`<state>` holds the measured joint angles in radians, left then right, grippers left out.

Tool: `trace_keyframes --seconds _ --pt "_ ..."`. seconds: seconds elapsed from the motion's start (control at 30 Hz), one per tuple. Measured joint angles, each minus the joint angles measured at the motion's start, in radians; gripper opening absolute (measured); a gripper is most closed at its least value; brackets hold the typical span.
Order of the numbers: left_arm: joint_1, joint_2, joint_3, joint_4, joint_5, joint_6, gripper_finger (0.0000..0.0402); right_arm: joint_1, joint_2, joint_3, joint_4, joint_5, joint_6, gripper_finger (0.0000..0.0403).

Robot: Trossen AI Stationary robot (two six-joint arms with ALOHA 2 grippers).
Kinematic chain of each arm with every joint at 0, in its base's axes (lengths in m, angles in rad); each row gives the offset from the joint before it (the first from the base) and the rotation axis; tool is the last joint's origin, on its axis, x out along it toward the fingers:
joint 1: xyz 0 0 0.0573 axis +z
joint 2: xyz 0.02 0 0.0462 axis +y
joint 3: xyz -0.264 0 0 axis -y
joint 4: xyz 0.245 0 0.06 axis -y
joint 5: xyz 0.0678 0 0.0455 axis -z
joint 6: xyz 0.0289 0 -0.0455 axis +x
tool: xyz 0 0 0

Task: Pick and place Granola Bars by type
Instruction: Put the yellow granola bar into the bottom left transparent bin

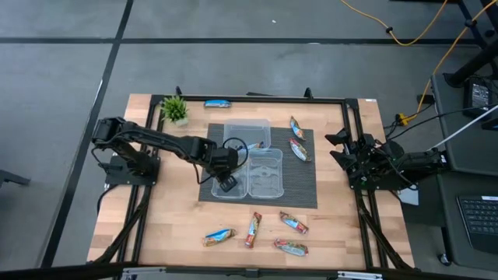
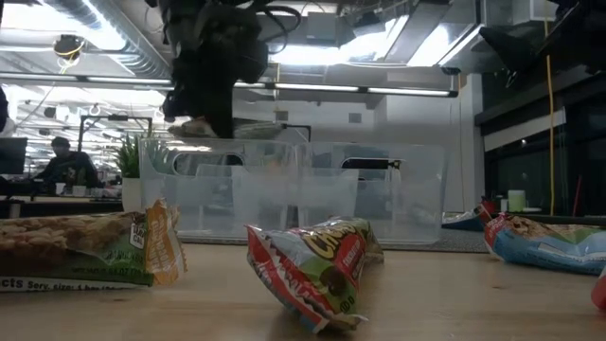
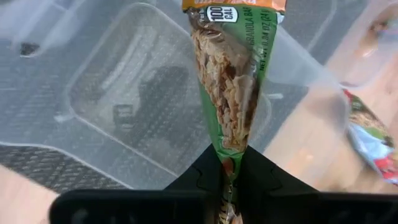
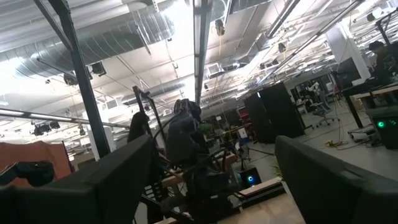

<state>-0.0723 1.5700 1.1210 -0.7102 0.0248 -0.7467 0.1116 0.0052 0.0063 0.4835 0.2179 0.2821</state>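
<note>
My left gripper [image 1: 226, 183] hangs over the near-left clear tub [image 1: 222, 187] on the dark mat, shut on a green and orange-tan granola bar [image 3: 229, 81]. In the low view the gripper [image 2: 213, 90] and the bar [image 2: 232, 127] are above the tub walls. Other bars lie flat. A blue one [image 1: 217, 103] is at the far edge. Two [image 1: 296, 127] [image 1: 299, 149] are on the mat's right side. Several [image 1: 253, 229] lie on the wood near the near edge. My right gripper [image 1: 342, 148] waits open at the table's right edge. My left gripper pinches the green and orange-tan bar by one end [image 3: 231, 155] between its two fingers [image 3: 205, 174]. The fingers come from above, and the bar runs on lengthwise past the fingertips. The bar is lifted clear, over the clear tub's floor [image 3: 124, 93].
Three clear tubs stand on the dark mat: one far [image 1: 247, 132], one near-right [image 1: 266, 173] and the one under my gripper. A small green plant [image 1: 175, 109] stands at the far left. Bare wood lies left and right of the mat. A black frame [image 1: 352, 124] runs along the table edges.
</note>
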Motion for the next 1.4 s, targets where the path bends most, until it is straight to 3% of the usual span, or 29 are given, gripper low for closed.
trace_keyframes --seconds 0.33,0.47,0.57,0.8,1.03,1.27,1.4 --pt "-0.001 -0.01 0.043 -0.018 0.027 0.008 0.0147 0.0 0.0 0.0 0.0 0.0 -0.002 0.0344" --pt "-0.033 -0.038 0.088 -0.024 0.093 -0.007 0.0175 0.0 0.0 0.0 -0.002 0.0 0.0 0.0344" --pt "-0.096 -0.077 0.152 -0.026 0.096 -0.001 0.0177 0.0 0.0 0.0 -0.005 0.002 -0.002 0.0344" --pt "-0.328 -0.208 0.306 -0.023 -0.045 0.146 0.016 0.0 0.0 0.0 -0.008 0.001 -0.002 0.0344" --pt "-0.573 -0.251 0.338 -0.026 -0.106 0.048 0.0151 0.0 0.0 0.0 -0.008 0.001 -0.002 0.0344" --pt "-0.643 -0.191 0.338 -0.105 -0.11 -0.011 0.0151 0.0 0.0 0.0 -0.008 0.001 0.002 0.0344" --pt "-0.647 -0.123 0.338 -0.113 -0.037 -0.029 0.0151 0.0 0.0 0.0 -0.008 0.001 0.001 0.0344"
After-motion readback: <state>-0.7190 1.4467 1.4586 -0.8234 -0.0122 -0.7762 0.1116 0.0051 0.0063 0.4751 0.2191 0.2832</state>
